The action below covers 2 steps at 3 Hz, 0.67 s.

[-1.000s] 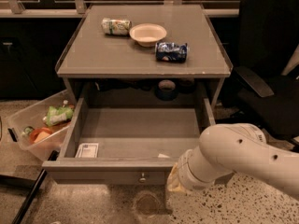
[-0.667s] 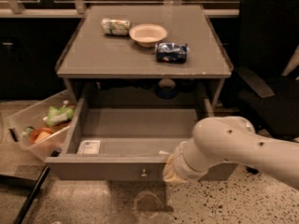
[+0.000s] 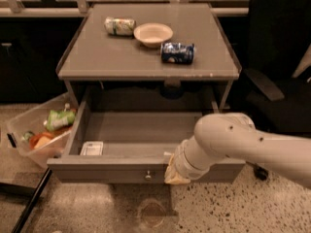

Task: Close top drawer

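While drawer point(image 3: 97, 169) stands fully out, gripper point(image 3: 177, 173) sits at its front, right of knob point(image 3: 147, 175); jaw state cannot be told. Pre-push step; next likely needs a straight inward shove.

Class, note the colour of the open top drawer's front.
The top drawer is grey, in the camera view; the gripper is at its front, beside the knob.

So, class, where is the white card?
In the camera view, the white card lies in the open top drawer's front-left corner; the gripper is at its front, right of the knob.
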Each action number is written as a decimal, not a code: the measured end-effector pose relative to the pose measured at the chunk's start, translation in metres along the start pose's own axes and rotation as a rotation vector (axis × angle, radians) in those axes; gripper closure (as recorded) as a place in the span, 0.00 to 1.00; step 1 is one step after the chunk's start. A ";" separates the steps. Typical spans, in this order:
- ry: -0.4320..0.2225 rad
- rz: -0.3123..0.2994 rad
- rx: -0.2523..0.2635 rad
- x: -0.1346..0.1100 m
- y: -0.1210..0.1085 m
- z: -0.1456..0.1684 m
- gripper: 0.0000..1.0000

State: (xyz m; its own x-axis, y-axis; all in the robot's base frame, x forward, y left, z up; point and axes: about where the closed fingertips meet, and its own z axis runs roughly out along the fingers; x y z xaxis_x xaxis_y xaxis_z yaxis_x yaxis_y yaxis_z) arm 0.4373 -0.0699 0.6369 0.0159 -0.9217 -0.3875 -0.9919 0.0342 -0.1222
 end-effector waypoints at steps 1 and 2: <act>0.000 0.000 0.000 0.000 0.000 0.000 0.11; -0.006 -0.010 0.016 -0.004 -0.021 0.004 0.00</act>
State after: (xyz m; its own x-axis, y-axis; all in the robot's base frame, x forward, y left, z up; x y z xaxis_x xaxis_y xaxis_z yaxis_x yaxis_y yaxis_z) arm 0.4588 -0.0652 0.6378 0.0265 -0.9196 -0.3919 -0.9896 0.0312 -0.1402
